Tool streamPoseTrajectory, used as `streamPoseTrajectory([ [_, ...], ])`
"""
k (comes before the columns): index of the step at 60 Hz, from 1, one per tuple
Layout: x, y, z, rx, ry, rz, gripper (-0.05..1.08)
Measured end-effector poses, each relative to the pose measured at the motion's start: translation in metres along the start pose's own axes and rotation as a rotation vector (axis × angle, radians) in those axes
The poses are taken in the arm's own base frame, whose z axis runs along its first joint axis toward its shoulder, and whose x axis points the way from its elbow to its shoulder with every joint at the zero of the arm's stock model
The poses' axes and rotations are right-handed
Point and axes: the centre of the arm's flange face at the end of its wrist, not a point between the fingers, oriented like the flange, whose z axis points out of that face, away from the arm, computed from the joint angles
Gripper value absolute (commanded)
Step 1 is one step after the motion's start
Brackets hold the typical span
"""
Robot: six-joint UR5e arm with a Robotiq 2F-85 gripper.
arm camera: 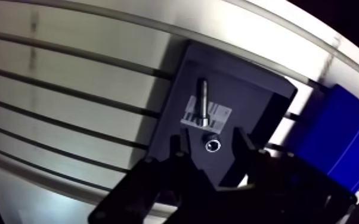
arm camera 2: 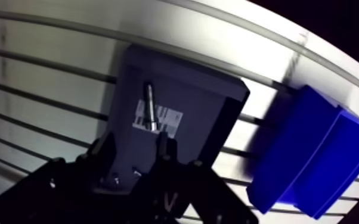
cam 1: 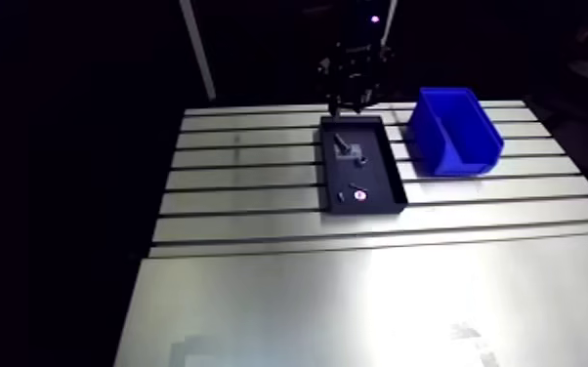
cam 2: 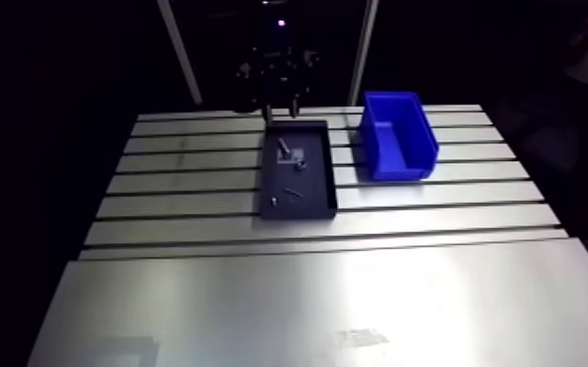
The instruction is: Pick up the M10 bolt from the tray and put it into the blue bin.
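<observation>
The hand (arm camera: pixel 209 138) stood wide and empty over the tray (arm camera: pixel 250 98). The bolt (arm camera: pixel 203 102) lay flat just ahead of it on a white label (arm camera: pixel 219 113), its long axis running away from the hand, square to the line on which it would close. In the arm view's upper right, the blue bin (cam 1: pixel 454 132) stood beside the tray.

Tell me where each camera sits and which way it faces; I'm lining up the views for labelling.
Arm view: stands fixed in front of the table, looks down across the slotted table at the black tray and blue bin; the claw hangs from the top edge.
Wrist view: sits on the wrist, looks down past the open claw at the bolt lying in the tray; both fingers rise from the bottom edge.
Shared: tray, bolt, bin and claw appear in both.
</observation>
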Motion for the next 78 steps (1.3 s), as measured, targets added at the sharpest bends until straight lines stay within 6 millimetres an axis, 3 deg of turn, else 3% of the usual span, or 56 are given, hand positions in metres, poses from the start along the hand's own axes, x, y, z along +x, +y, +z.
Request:
streamPoseTrajectory([
  [33,0.008,0.004,0.029,0.001,-0.007,-0.006,0.62],
  [78,0.007,0.003,0.047,0.009,-0.033,-0.006,0.62],
])
